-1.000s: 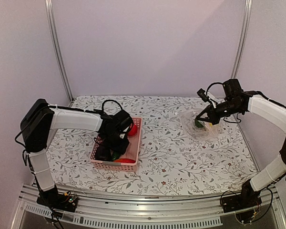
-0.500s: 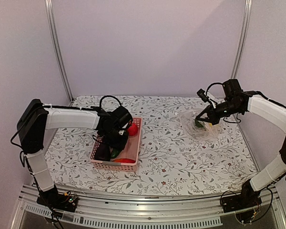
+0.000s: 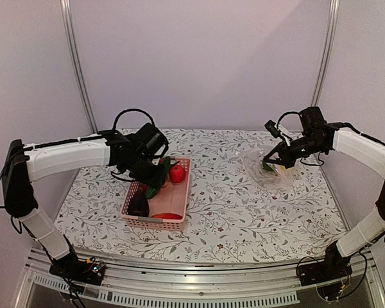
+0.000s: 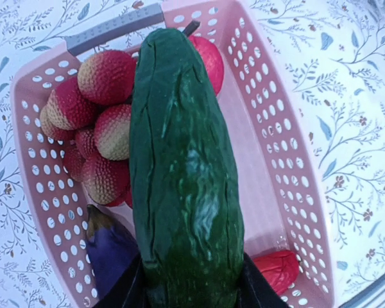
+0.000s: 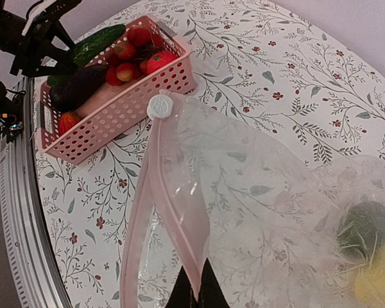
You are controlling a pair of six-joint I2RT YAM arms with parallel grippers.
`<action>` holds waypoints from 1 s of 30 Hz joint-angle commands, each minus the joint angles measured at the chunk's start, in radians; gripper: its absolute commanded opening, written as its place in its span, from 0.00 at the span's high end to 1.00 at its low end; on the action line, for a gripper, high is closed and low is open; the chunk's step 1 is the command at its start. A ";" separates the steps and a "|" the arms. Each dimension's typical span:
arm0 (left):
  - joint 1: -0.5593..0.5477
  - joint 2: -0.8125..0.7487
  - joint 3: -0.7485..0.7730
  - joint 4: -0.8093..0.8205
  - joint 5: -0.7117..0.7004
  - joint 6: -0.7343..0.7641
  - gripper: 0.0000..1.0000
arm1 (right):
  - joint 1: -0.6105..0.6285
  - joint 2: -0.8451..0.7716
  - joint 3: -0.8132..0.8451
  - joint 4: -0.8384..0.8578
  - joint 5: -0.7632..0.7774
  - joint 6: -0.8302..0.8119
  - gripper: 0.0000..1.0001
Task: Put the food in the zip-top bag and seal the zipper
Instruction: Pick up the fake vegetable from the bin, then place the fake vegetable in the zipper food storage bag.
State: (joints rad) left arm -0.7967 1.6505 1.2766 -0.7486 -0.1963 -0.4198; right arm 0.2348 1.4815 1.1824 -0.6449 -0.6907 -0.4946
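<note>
My left gripper [image 3: 159, 171] is shut on a dark green cucumber [image 4: 183, 173] and holds it above the pink basket [image 4: 295, 186]. Under it lie a bunch of red lychee-like fruits [image 4: 99, 115], a red tomato [image 4: 208, 58], a purple eggplant [image 4: 109, 247] and another red piece [image 4: 277, 269]. My right gripper [image 5: 196, 296] is shut on the upper lip of the zip-top bag [image 5: 256, 212], holding its mouth open. The pink zipper strip [image 5: 170, 199] with a white slider [image 5: 159, 106] shows there. A green item [image 5: 362, 228] and a yellow one [image 5: 378, 282] lie inside the bag.
The pink basket [image 3: 178, 199] stands left of centre on the flowered tablecloth. The bag [image 3: 266, 168] lies at the right rear. Metal frame posts [image 3: 77, 70] stand at the back corners, and a rail [image 3: 179, 273] runs along the near edge.
My left gripper has lifted out of the basket with the cucumber and moved up. The eggplant now lies uncovered in the basket. My right arm has not moved.
</note>
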 commanded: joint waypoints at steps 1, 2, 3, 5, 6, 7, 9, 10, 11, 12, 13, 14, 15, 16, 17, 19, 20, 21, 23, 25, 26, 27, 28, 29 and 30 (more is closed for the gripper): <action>-0.048 -0.082 0.040 0.021 -0.023 0.007 0.68 | 0.002 0.007 -0.003 0.005 0.019 0.000 1.00; -0.062 -0.098 0.043 0.041 -0.024 0.014 0.69 | 0.002 0.003 -0.003 0.005 0.022 0.001 1.00; -0.078 -0.110 0.047 0.062 -0.029 0.022 0.68 | 0.002 -0.005 -0.003 0.006 0.021 0.001 1.00; -0.116 -0.134 0.059 0.101 -0.051 0.039 0.69 | 0.003 -0.019 0.001 0.010 0.013 0.007 1.00; -0.143 -0.144 0.066 0.122 -0.065 0.055 0.69 | 0.004 -0.027 0.007 0.005 0.004 0.012 1.00; -0.160 -0.156 0.070 0.145 -0.085 0.067 0.69 | 0.006 -0.033 0.015 -0.003 -0.014 0.014 1.00; -0.193 -0.177 0.075 0.196 -0.099 0.092 0.70 | 0.014 -0.038 0.037 -0.030 -0.037 0.014 1.00; -0.205 -0.185 0.075 0.224 -0.101 0.106 0.70 | 0.022 -0.040 0.053 -0.047 -0.041 0.014 1.00; -0.219 -0.193 0.075 0.252 -0.101 0.120 0.70 | 0.032 -0.042 0.067 -0.072 -0.038 0.012 1.00; -0.231 -0.202 0.074 0.278 -0.103 0.134 0.70 | 0.043 -0.044 0.077 -0.088 -0.034 0.009 1.00; -0.245 -0.209 0.071 0.314 -0.107 0.144 0.70 | 0.056 -0.049 0.084 -0.099 -0.027 0.007 1.00; -0.260 -0.219 0.064 0.352 -0.111 0.160 0.70 | 0.069 -0.056 0.088 -0.107 -0.019 0.007 1.00; -0.277 -0.229 0.055 0.395 -0.111 0.187 0.70 | 0.081 -0.061 0.092 -0.115 -0.013 0.008 1.00; -0.293 -0.238 0.039 0.447 -0.112 0.206 0.70 | 0.092 -0.068 0.098 -0.128 -0.010 0.011 1.00; -0.308 -0.246 0.024 0.492 -0.111 0.227 0.70 | 0.103 -0.071 0.107 -0.144 -0.006 0.011 1.00; -0.339 -0.259 -0.004 0.588 -0.112 0.269 0.71 | 0.124 -0.071 0.137 -0.185 0.005 0.009 1.00; -0.358 -0.265 -0.015 0.629 -0.111 0.293 0.71 | 0.134 -0.070 0.154 -0.207 0.014 0.008 1.00; -0.373 -0.268 -0.024 0.666 -0.110 0.318 0.71 | 0.146 -0.068 0.170 -0.229 0.023 0.006 1.00; -0.400 -0.275 -0.045 0.728 -0.103 0.368 0.71 | 0.166 -0.066 0.203 -0.270 0.034 0.003 1.00; -0.423 -0.280 -0.068 0.826 -0.088 0.413 0.70 | 0.182 -0.069 0.233 -0.304 0.030 0.004 1.00; -0.434 -0.282 -0.081 0.868 -0.081 0.437 0.70 | 0.188 -0.072 0.245 -0.320 0.025 0.006 1.00; -0.442 -0.283 -0.096 0.909 -0.068 0.462 0.71 | 0.196 -0.074 0.258 -0.333 0.017 0.009 1.00; -0.450 -0.284 -0.110 0.953 -0.053 0.483 0.70 | 0.199 -0.077 0.268 -0.348 0.007 0.011 1.00; -0.457 -0.282 -0.120 0.992 -0.039 0.506 0.70 | 0.203 -0.078 0.279 -0.369 -0.005 0.012 1.00; -0.463 -0.277 -0.127 1.027 -0.030 0.527 0.70 | 0.206 -0.077 0.290 -0.384 -0.016 0.011 1.00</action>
State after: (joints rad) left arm -1.2266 1.3846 1.1927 0.0555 -0.2764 -0.0227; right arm 0.4225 1.4307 1.4197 -0.9253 -0.6724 -0.4870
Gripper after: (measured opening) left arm 0.387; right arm 0.006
